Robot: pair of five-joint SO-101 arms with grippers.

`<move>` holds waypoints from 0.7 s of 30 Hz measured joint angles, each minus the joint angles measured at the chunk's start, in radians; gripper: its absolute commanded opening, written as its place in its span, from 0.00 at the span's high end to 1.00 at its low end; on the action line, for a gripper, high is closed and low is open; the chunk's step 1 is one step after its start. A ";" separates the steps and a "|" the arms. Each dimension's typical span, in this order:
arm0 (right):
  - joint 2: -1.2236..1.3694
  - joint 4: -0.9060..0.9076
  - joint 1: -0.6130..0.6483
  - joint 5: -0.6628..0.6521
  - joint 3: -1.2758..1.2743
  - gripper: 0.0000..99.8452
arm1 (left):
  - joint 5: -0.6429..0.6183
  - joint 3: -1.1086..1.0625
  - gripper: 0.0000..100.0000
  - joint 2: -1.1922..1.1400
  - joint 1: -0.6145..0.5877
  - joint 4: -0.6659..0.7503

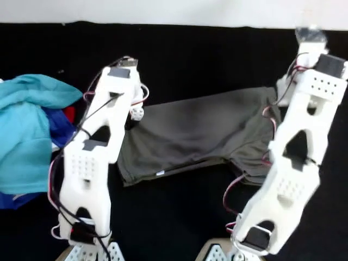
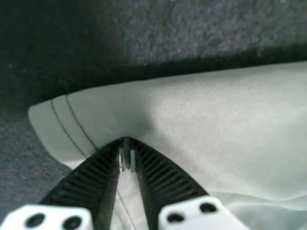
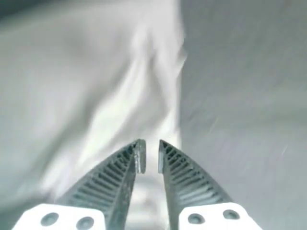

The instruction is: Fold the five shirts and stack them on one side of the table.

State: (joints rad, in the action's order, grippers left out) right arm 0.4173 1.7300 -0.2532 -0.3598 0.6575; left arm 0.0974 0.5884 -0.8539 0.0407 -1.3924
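Over at the left edge of the table (image 1: 179, 223), a loose pile of shirts (image 1: 27, 136) in teal, blue and red is heaped up. It looks unfolded, so presumably it's just been parked there to be out of the way while one shirt gets worked on.

Next to it, the left gripper (image 2: 125, 155) is clamped down tight on the left corner of the grey shirt (image 1: 201, 136), right beside the double line of hem stitching (image 2: 72, 124). A corner by the hem is probably picked because it gives a clean edge to carry over for a fold.

The grey shirt itself is spread flat across the middle of the table, running from one arm to the other. That's likely so both ends can be lifted together.

On the right, the right gripper (image 3: 149, 155) is moving quickly above the shirt's other end with its jaws a small way apart. Nothing is clearly pinched there, so it's judged to be passing over the cloth rather than holding it.

As for labels, a small pale tag (image 1: 159, 173) is seen on the shirt's near edge, but no writing can be made out on it.
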 measured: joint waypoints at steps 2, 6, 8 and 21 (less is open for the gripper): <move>-0.153 -0.072 0.005 -0.028 -0.279 0.94 | 0.000 0.112 0.99 -0.068 0.000 -0.063; -0.358 -0.293 -0.011 -0.083 -0.778 0.94 | 0.000 0.290 0.99 -0.175 0.000 -0.158; -0.408 -0.404 -0.034 -0.114 -0.973 0.94 | 0.000 0.359 0.99 -0.216 0.000 -0.192; -0.462 -0.512 -0.221 -0.316 -1.224 0.94 | 0.000 0.506 0.99 -0.302 0.000 -0.258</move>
State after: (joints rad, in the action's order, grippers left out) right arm -0.0445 1.2175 -0.4741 -0.6759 -0.5669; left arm 0.0974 1.0948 -1.1561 0.0407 -1.6502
